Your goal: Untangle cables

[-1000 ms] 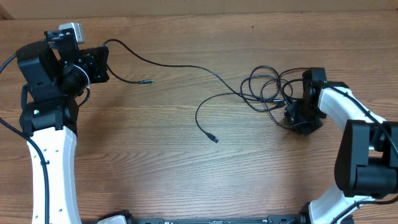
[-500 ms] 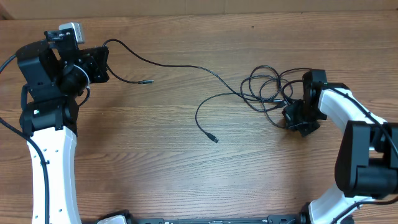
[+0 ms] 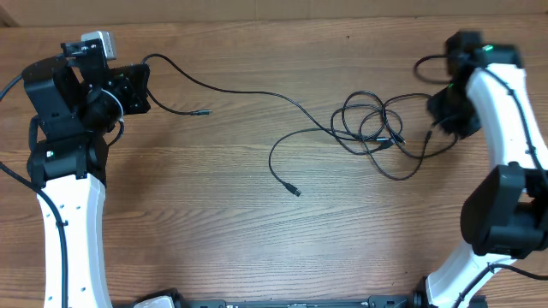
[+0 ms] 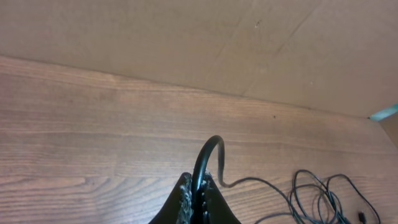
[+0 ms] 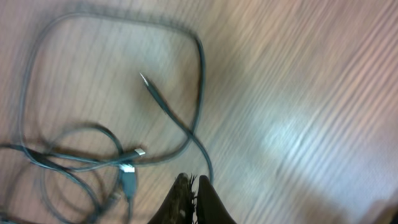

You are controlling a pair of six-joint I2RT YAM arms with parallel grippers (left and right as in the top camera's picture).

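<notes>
A wood-grain table (image 3: 257,248) fills the scene, with a white-and-black left arm (image 3: 73,214) rising along one edge and the right arm (image 3: 505,111) along the other. Between them lie the cables (image 3: 373,128), thin black cords. They are knotted into overlapping loops on the half of the table nearer the right arm, and one long strand (image 3: 248,91) runs away across the boards toward the far left corner. There the left gripper (image 3: 135,85) has its fingers pressed together on that strand. Its wrist view shows the cord arching up out of the closed tips (image 4: 200,196) before dropping to the wood. The right gripper (image 3: 445,115), just beside the knot, is likewise pinched shut. Its own camera, though blurred, shows a strand passing beneath the closed tips (image 5: 193,190). Two loose ends lie well clear of the tangle — one small plug (image 3: 294,191) near the table's middle, another (image 3: 204,111) closer to the left gripper. In the right wrist view a thin pin plug (image 5: 144,77) and a silver-tipped plug (image 5: 138,151) rest within the loops.
</notes>
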